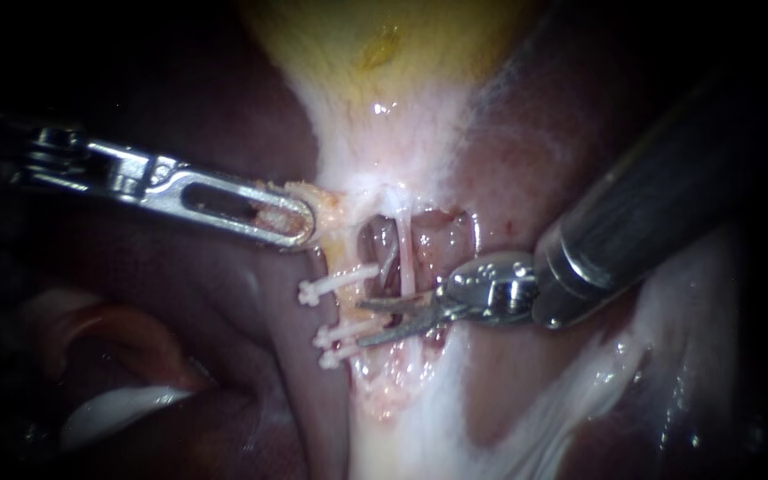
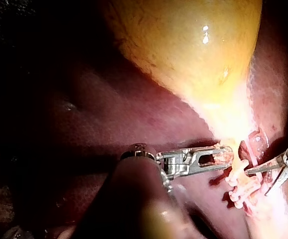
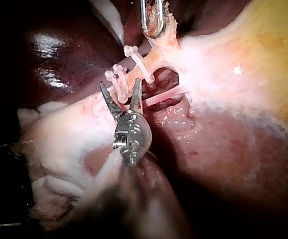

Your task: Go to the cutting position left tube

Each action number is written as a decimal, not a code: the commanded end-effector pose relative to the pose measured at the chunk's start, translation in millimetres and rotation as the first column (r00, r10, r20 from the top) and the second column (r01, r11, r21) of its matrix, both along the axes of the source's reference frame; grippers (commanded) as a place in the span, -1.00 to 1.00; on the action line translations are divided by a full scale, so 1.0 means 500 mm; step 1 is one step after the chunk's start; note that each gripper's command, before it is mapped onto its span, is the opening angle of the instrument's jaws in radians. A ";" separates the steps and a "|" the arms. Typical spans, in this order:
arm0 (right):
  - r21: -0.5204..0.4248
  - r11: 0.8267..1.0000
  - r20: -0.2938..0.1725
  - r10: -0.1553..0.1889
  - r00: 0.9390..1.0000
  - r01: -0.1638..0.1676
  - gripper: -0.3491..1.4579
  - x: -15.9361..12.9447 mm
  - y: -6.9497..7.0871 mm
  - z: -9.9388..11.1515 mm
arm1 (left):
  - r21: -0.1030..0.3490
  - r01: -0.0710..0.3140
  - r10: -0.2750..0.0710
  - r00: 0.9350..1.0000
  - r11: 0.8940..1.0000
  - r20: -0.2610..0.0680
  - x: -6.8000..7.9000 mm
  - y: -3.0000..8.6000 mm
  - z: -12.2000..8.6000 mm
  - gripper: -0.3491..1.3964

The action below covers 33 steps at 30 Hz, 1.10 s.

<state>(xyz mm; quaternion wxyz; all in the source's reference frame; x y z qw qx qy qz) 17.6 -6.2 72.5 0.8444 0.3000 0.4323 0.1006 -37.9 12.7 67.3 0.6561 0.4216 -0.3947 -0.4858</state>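
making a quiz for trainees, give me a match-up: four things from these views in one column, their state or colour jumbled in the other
Column one:
1 left instrument
2 right instrument
3 gallbladder
4 clips

Column two:
a white, set across a tube
b yellow
c jaws open, next to the clips
d jaws shut on tissue

Pairs: 1-d; 2-c; 3-b; 4-a

Yellow gallbladder (image 1: 384, 44), dark maroon liver (image 1: 260, 302), pinkish left tube (image 1: 347, 307), 3 white clips (image 1: 340, 280).
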 end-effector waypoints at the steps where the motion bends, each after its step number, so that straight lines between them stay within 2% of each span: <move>1: 0.000 1.000 0.000 0.000 1.000 0.000 0.34 0.0000 0.0000 0.0001 | 0.000 0.000 0.000 1.000 1.000 0.000 0.0000 0.0000 0.0000 -0.83; 20: 0.019 1.000 0.015 0.016 1.000 -0.016 0.36 -0.0004 0.0015 0.0029 | 0.000 0.000 0.000 1.000 1.000 0.000 -0.0003 -0.0005 -0.0008 -0.83; 26: 0.017 1.000 0.013 0.018 1.000 -0.018 0.36 0.0003 0.0012 0.0037 | 0.000 0.001 -0.001 1.000 1.000 0.000 -0.0005 -0.0006 -0.0011 -0.83; 33: 0.038 0.999 -0.003 0.026 1.000 -0.026 0.49 0.0029 0.0000 0.0048 | 0.000 0.001 -0.001 1.000 1.000 -0.001 -0.0008 -0.0006 -0.0010 -0.83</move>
